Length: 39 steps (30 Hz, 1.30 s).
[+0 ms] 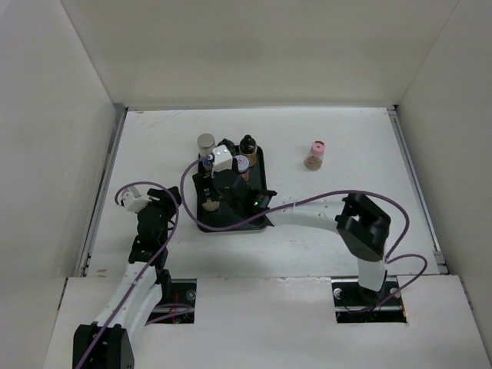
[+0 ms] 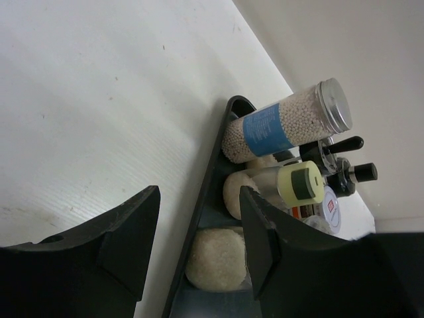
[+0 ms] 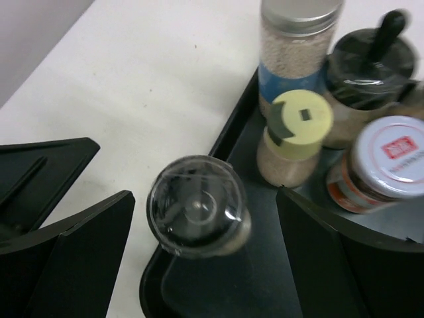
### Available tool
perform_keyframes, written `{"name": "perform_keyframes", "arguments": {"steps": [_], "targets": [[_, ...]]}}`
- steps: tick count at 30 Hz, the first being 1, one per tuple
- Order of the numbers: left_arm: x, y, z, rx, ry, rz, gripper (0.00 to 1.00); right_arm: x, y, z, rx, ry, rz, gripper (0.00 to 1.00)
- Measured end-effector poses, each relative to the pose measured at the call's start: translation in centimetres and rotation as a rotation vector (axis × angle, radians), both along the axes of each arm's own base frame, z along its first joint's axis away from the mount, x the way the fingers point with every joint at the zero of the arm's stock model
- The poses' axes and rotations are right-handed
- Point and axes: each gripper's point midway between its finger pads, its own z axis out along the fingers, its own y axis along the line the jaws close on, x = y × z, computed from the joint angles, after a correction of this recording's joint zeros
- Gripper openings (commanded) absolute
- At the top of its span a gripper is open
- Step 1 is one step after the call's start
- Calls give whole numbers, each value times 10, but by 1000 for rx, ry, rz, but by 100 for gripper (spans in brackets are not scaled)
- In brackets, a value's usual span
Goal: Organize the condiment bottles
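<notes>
Right wrist view: right gripper [image 3: 202, 199] spread wide around a clear-capped spice jar [image 3: 197, 215] standing in the black tray [image 3: 222, 291], not touching it. Left gripper [image 2: 199, 199] partly open, empty, beside the tray's edge. Pink-capped jar [image 1: 314, 154] stands apart on the table [image 1: 369, 223].

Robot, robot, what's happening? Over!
Left pincer open, empty. Right pincer open around clear-capped jar in tray. Pink-capped jar alone outside tray.

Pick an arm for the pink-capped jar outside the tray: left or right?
Right, probably: pink-capped jar stands right of the tray, on that arm's side; right tool is open, left tool sits left of the tray.
</notes>
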Motion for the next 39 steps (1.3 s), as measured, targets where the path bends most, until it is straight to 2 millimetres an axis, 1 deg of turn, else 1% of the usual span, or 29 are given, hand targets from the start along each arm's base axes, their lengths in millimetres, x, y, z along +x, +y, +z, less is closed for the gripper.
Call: {"name": "perform_keyframes", "arguments": {"steps": [1,2,4,6,8,10,11,12,13,14,15,16,17,18,20,22,26,29,31,34,35,39], "targets": [[0,0,0,0,0,0,49,-1,-8,7,8,-5,-4,93],[0,0,0,0,1,-1,49,-3,-15,16,19,-13,-7,88],[0,-1,-1,-1,4,-5,49,0,-38,33,51,-35,-31,71],[0,-1,-1,-1,3,-8,49,13,-71,50,89,-57,-89,50],[0,-2,-1,-1,3,-8,50,37,-117,59,116,-72,-189,38],[0,-2,-2,-1,7,-10,50,66,-170,61,131,-82,-321,39],[1,-3,-3,-1,9,-15,49,80,-197,60,134,-83,-391,41],[1,-4,-4,-1,15,-19,49,93,-221,56,130,-80,-455,46],[1,-6,-7,0,23,-24,50,106,-248,51,120,-72,-528,55],[1,-7,-8,0,30,-29,50,116,-270,44,107,-62,-587,68],[1,-7,-9,0,32,-31,50,126,-292,37,90,-51,-644,78],[1,-8,-9,0,33,-34,50,132,-310,29,72,-38,-692,84],[1,-9,-9,0,33,-35,50,137,-324,21,52,-23,-726,88],[1,-9,-9,0,32,-35,50,141,-338,11,28,-4,-757,90],[1,-9,-9,0,30,-36,51,145,-356,-7,-15,30,-797,89],[1,-9,-9,0,30,-36,51,147,-365,-23,-52,66,-816,87],[3,-10,-10,1,33,-39,51,155,-370,-43,-87,112,-821,79],[3,-12,-15,2,51,-47,51,159,-370,-50,-93,128,-815,76],[3,-13,-16,2,52,-50,51,164,-369,-52,-93,133,-810,68],[4,-14,-14,1,43,-54,51,169,-372,-56,-99,138,-811,53],[5,-15,-14,1,44,-55,51,170,-372,-56,-98,138,-812,50],[5,-15,-14,1,43,-54,51,169,-372,-53,-94,119,-807,44]]}}
